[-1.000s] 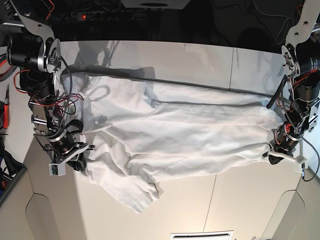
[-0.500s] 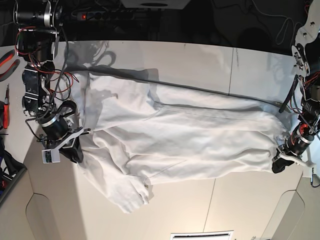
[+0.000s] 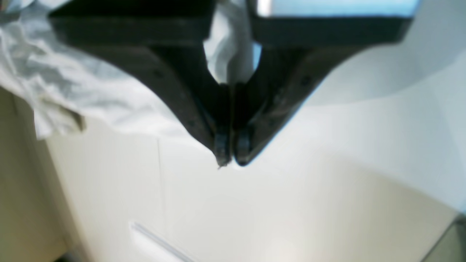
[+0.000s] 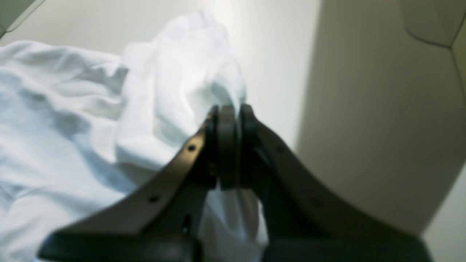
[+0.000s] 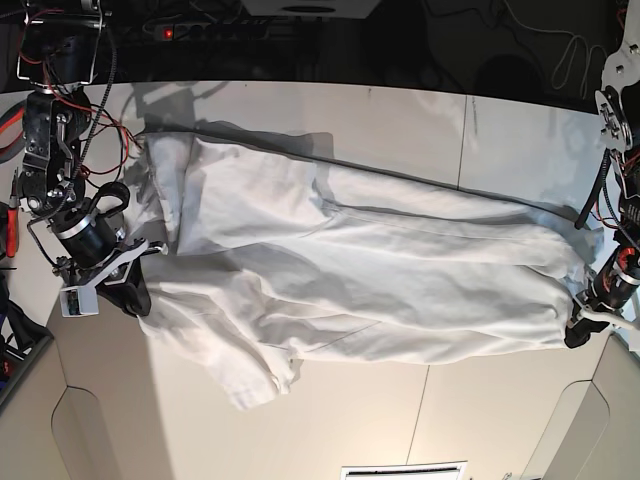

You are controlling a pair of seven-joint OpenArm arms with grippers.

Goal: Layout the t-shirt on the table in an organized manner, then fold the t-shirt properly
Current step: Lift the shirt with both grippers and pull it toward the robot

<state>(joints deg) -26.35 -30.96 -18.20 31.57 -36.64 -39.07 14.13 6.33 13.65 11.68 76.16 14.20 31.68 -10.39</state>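
**Shirt stretched between two closed claws**

Base view: the t-shirt (image 5: 350, 270) lies spread across the table (image 5: 420, 120), wide from side to side, heavily wrinkled, with one sleeve or corner drooping toward the near edge at lower left. The right gripper (image 5: 135, 290), on this view's left, sits at the shirt's left edge with cloth bunched against it. The left gripper (image 5: 577, 335), on this view's right, sits at the shirt's right end, where the fabric narrows to a gathered point. A dark seam line crosses the tabletop behind the shirt.

Left wrist view: the left gripper (image 3: 229, 153) has its jaws pressed together, tips touching. White cloth shows between the jaw roots above the tips, so the claw appears to pinch the t-shirt (image 3: 72, 91); the picture is blurred and the exact contact is hard to tell. More crumpled fabric lies to the left on the table (image 3: 291, 200).

Right wrist view: the right gripper (image 4: 227, 120) is closed tight, with a fold of the t-shirt (image 4: 174, 91) clamped between the jaws and rising just past the tips. The rest of the shirt spreads left over the table (image 4: 276, 54).
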